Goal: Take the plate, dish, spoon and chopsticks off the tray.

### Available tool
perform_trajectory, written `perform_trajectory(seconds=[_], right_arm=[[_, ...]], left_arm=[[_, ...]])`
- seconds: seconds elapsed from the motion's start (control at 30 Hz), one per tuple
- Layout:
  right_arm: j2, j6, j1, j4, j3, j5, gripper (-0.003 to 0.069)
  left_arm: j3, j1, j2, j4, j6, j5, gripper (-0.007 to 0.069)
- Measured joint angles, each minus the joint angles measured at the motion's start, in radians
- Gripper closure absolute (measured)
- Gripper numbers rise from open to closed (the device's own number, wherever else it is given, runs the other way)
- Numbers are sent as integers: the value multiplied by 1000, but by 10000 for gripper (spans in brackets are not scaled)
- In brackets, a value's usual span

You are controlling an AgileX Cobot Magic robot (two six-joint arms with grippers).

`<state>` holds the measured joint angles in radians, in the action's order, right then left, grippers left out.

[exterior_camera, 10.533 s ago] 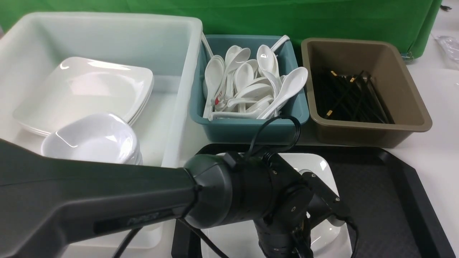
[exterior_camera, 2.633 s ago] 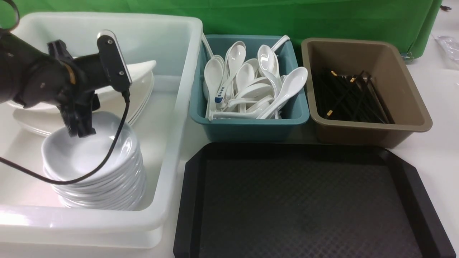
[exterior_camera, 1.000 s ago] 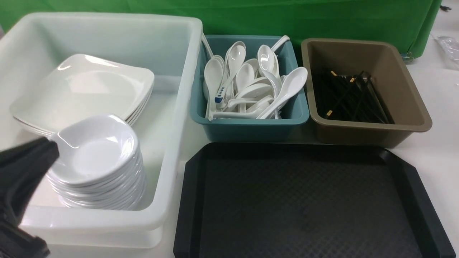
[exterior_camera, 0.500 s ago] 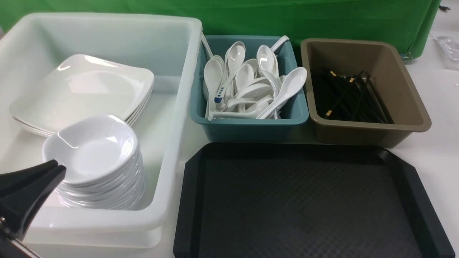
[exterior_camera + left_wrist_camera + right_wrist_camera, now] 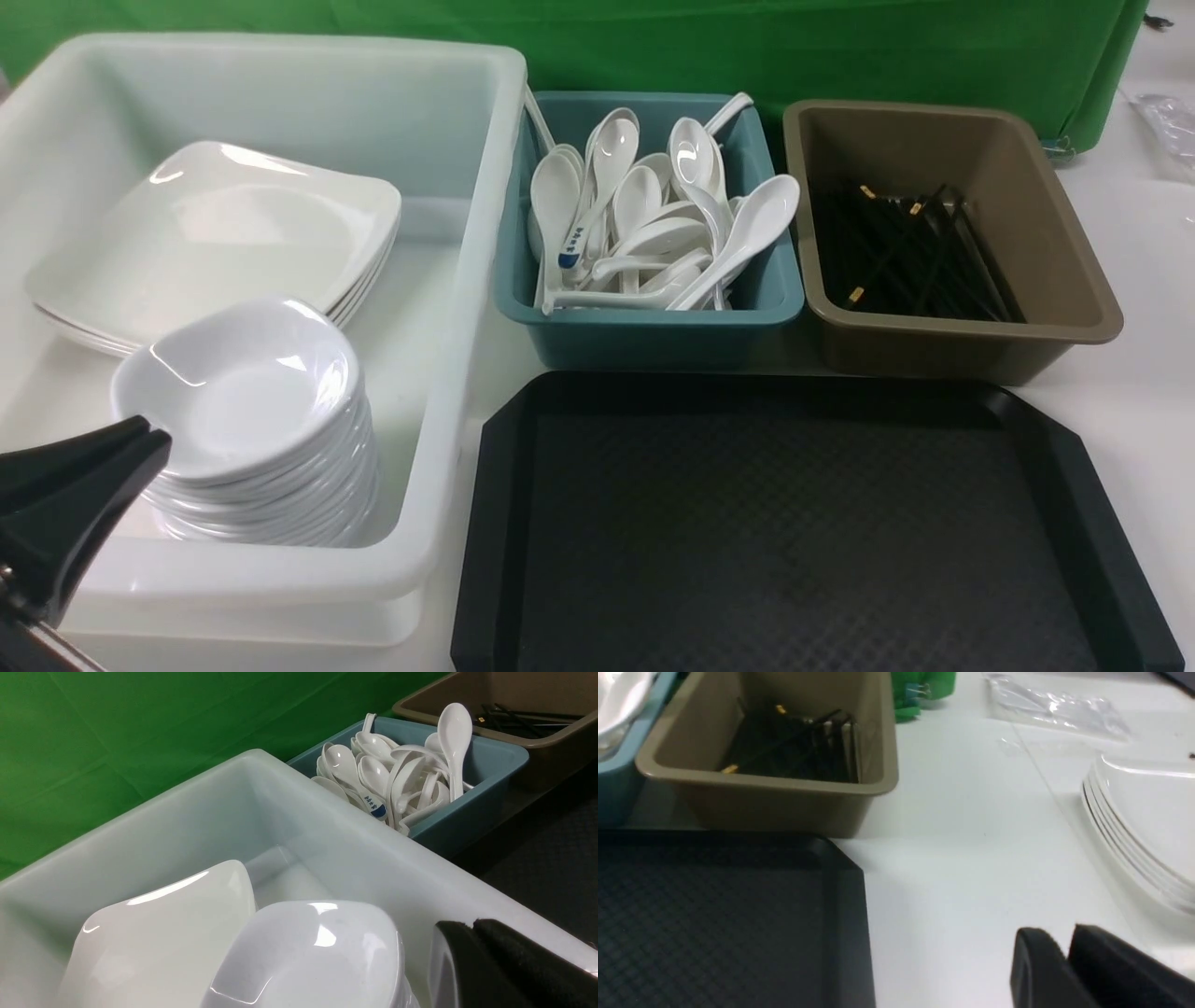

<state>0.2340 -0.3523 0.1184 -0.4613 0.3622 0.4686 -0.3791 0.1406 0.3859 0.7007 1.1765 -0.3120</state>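
The black tray [image 5: 794, 523] lies bare in front; nothing is on it. The large white plate [image 5: 215, 233] tops a stack in the white tub [image 5: 467, 280]. Small white dishes [image 5: 247, 392] are stacked in front of it. Several white spoons [image 5: 653, 224] fill the teal tub [image 5: 653, 336]. Black chopsticks [image 5: 906, 247] lie in the brown tub [image 5: 962, 345]. My left gripper [image 5: 140, 439] is shut and empty at the white tub's near left edge, beside the dishes; in the left wrist view [image 5: 472, 926] its pads touch. My right gripper [image 5: 1066, 938] is part open and empty above the white table, right of the tray.
In the right wrist view a second stack of white plates [image 5: 1143, 826] sits on the table to the right, with a clear plastic bag [image 5: 1055, 707] behind it. A green cloth backs the tubs. The tray's corner [image 5: 840, 914] lies near the right gripper.
The plate went from the tray onto the stack in the white tub. My left arm let it go and drew back to the lower left. In the last half second only my right gripper moved.
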Motion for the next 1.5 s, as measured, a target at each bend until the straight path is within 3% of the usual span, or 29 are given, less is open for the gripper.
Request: perform_trajectory(seconds=[0.2,0.4,0.8,0.97,1.13,1.33,1.5], right_arm=[[-77,2,-86,88,-173,-208,638],[-145,66,-104,99,-358,-376,643],[-233,132,-86,160,-368,-313,643],[-233,165,-56,178,-368,-334,643],[-233,371,-53,277,-368,-279,643],[-233,408,-53,320,-368,-258,642],[-233,406,-53,461,-368,-258,641]], left_arm=[[0,0,0,0,0,0,612],[0,0,0,0,0,0,612],[2,0,-1,-5,0,-2,612],[2,0,-1,-94,0,-1,612],[2,0,-1,-128,0,-2,612],[2,0,-1,-131,0,-3,612],[2,0,-1,-131,0,-3,612]])
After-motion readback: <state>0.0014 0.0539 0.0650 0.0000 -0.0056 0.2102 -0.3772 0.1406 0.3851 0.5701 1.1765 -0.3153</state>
